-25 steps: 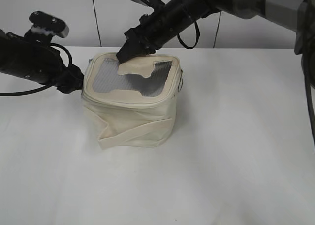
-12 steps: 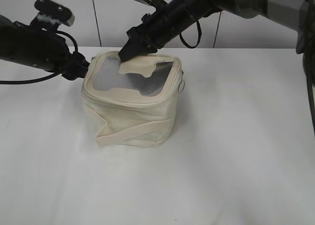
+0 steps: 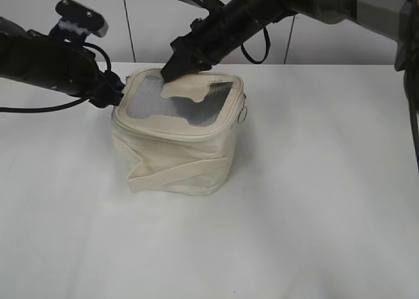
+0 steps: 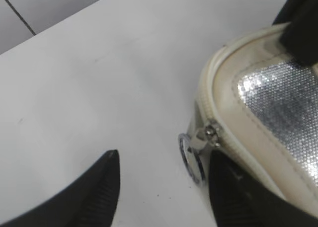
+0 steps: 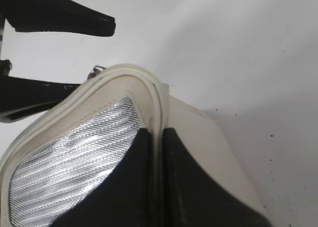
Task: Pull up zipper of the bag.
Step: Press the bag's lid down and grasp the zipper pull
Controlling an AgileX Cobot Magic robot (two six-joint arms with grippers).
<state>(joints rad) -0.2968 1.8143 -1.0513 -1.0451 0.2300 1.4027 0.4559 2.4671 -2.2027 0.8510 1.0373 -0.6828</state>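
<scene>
The cream bag stands mid-table, grey mesh top up. In the left wrist view its zipper runs along the rim to a silver slider with a ring pull. My left gripper is open at the bag's left corner; the ring hangs between the fingers, close to the right finger, and nothing is pinched. My right gripper is shut on the bag's rear top rim. From outside, the left gripper and the right gripper sit at those same two spots.
A second ring pull hangs at the bag's right side. A flat cream strap crosses the front wall. White table lies around the bag, a grey panelled wall behind it.
My left gripper has moved right and up to the bag's left corner, its jaws slightly narrower. The bag has shifted a little to the right. The right gripper keeps its pinch.
</scene>
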